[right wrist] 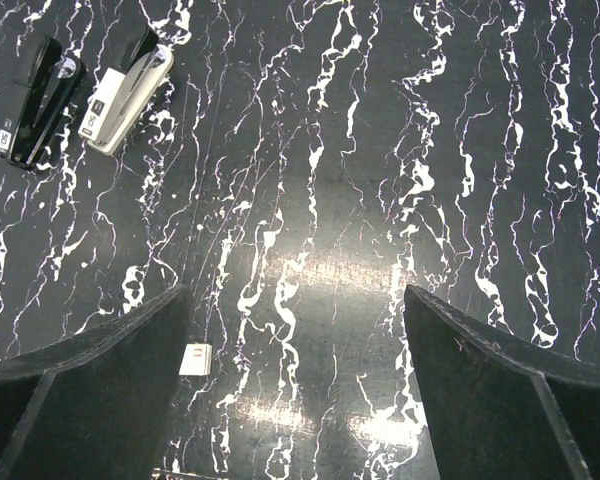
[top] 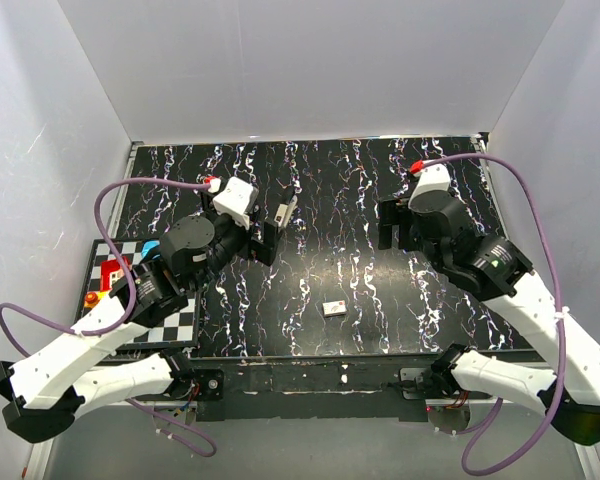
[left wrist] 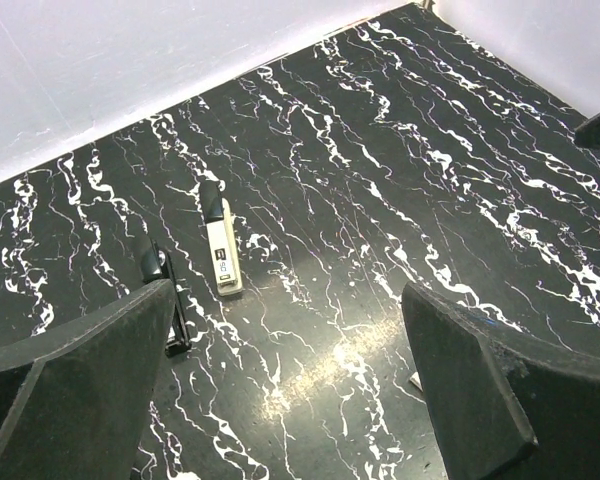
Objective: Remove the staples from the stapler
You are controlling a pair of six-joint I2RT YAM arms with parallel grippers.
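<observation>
Two staplers lie on the black marbled table left of centre, a pale one and a black one point(right wrist: 40, 100) side by side. In the left wrist view the pale stapler point(left wrist: 220, 248) lies ahead of the fingers, and the black one point(left wrist: 170, 300) is partly hidden behind the left finger. My left gripper point(top: 263, 242) point(left wrist: 288, 300) hovers just near of the staplers, open and holding nothing. My right gripper point(top: 394, 232) point(right wrist: 295, 295) is open over bare table to the right, well apart from the staplers.
A small pale rectangular block point(top: 334, 308) point(right wrist: 196, 358) lies on the table near the front centre. A checkered board point(top: 130, 290) with coloured pieces sits at the left edge under the left arm. White walls enclose the table on three sides.
</observation>
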